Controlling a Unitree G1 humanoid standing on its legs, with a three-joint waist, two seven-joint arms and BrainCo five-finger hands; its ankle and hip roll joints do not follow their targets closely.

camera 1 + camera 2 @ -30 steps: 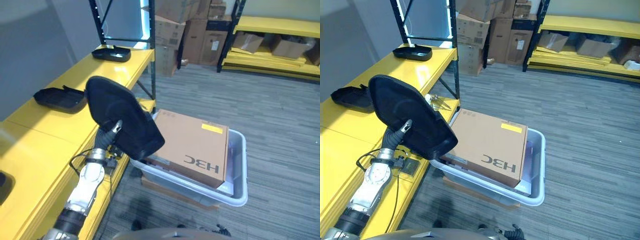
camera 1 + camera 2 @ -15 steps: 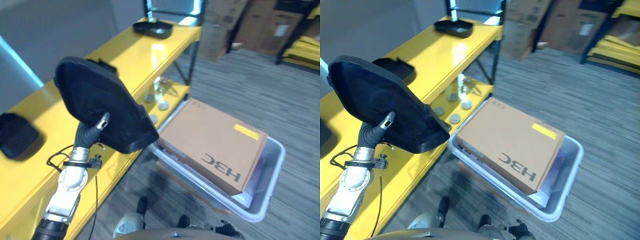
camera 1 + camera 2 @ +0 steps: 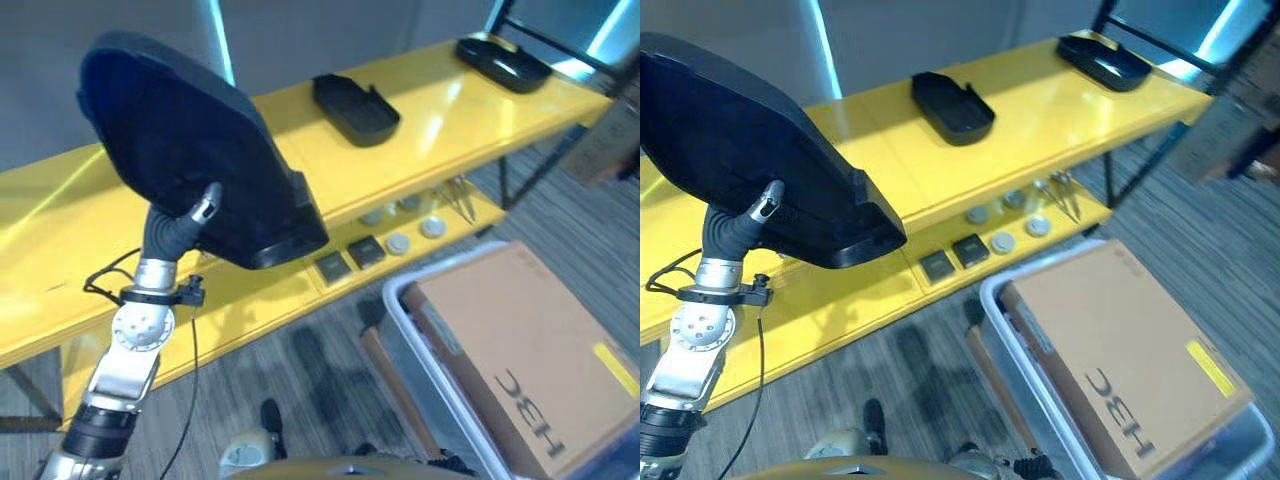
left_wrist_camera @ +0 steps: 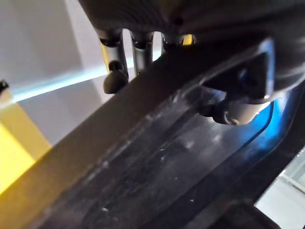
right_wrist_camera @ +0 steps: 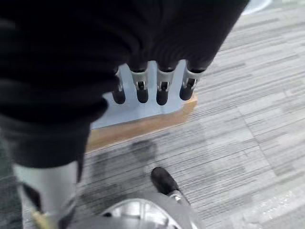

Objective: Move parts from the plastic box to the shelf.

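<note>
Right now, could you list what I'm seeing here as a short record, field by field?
Held part: large black part, raised above the yellow shelf
Left hand: fingers and thumb gripping the part's edge
Right hand: hanging relaxed over the floor, holding nothing
On shelf: two black parts
Plastic box: on the floor, a cardboard box lying on top

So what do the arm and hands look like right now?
The left arm is silver-grey metal with a dark ribbed wrist cover. The left hand has silver fingers with dark rounded tips. The right hand has a dark cover and matching silver fingers.
</note>
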